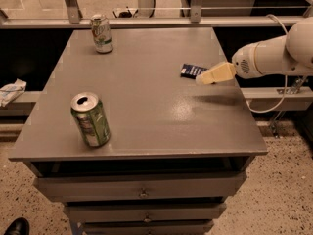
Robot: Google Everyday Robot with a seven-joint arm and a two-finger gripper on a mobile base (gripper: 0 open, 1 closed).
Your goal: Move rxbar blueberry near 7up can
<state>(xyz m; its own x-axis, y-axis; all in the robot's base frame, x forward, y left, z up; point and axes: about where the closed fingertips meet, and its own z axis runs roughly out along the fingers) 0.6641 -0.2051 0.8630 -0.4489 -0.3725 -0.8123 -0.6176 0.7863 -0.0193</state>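
The rxbar blueberry (192, 71), a small flat dark-blue wrapper, lies on the right side of the grey table (146, 97), near its right edge. My gripper (209, 76), cream-coloured on a white arm, reaches in from the right. Its tip is right beside the bar's right end, low over the table. The 7up can (101, 33), pale green and silver, stands upright at the table's far left corner, far from the bar and the gripper.
A deeper green can with a silver top (90, 120) stands at the front left of the table. Drawers (142, 187) sit under the tabletop. A rail (146, 21) runs behind the table. The table's right edge drops to the floor under my arm.
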